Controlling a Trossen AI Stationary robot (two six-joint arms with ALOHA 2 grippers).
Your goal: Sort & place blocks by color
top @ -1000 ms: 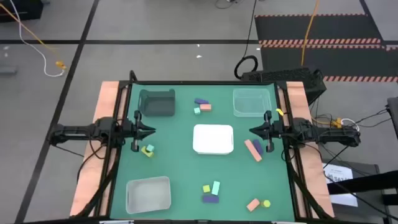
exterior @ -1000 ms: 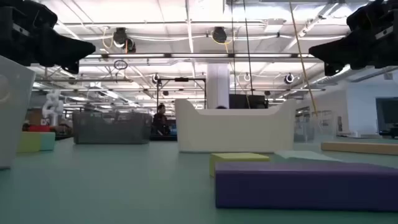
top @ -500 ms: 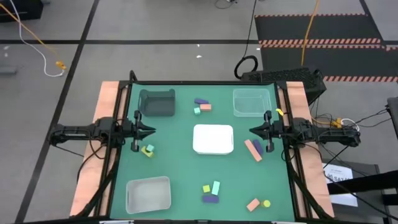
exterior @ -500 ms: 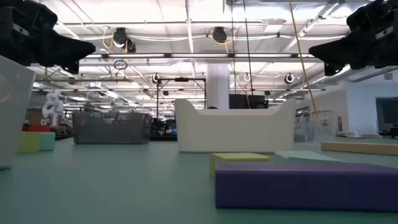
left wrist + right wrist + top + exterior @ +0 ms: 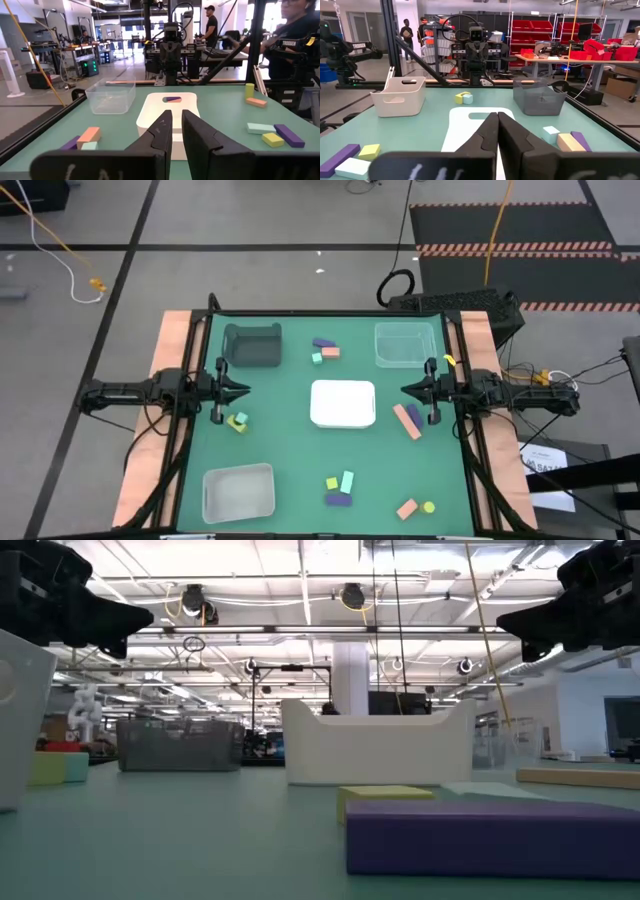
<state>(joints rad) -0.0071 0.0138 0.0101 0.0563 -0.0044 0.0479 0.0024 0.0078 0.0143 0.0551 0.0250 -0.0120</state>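
- High view: we see the left gripper (image 5: 243, 390) at the table's left edge and the right gripper (image 5: 406, 390) at its right edge, both pointing inward toward the white tray (image 5: 343, 403) in the middle of the green table (image 5: 290, 450).
- We see the fingers of the right gripper pressed together and those of the left slightly open, with nothing between them; in the left wrist view a thin gap shows between the left fingers (image 5: 161, 135), and in the right wrist view the right fingers (image 5: 489, 131) meet at the tips.
- We find the blocks scattered in small groups, none touching either gripper.
- Near the left gripper, toward the table's front, lies a yellow and mint pair (image 5: 238, 421).
- Near the right gripper, toward the front, lie a salmon bar (image 5: 405, 420) and a purple block (image 5: 415, 416), touching each other.
- Between the dark grey tray (image 5: 252, 345) and the clear tray (image 5: 406, 345) at the far edge sits a purple, mint and salmon cluster (image 5: 324, 349), well apart from both grippers.
- Toward the front edge we see a yellow cube (image 5: 332, 483), a mint bar (image 5: 347, 481) and a purple bar (image 5: 339, 500) close together, beside the light grey tray (image 5: 239, 492).
- At the front right, a salmon block (image 5: 407, 508) lies just beside a yellow piece (image 5: 428, 507).
- In the low view, the purple bar fills the foreground with the yellow cube behind it.
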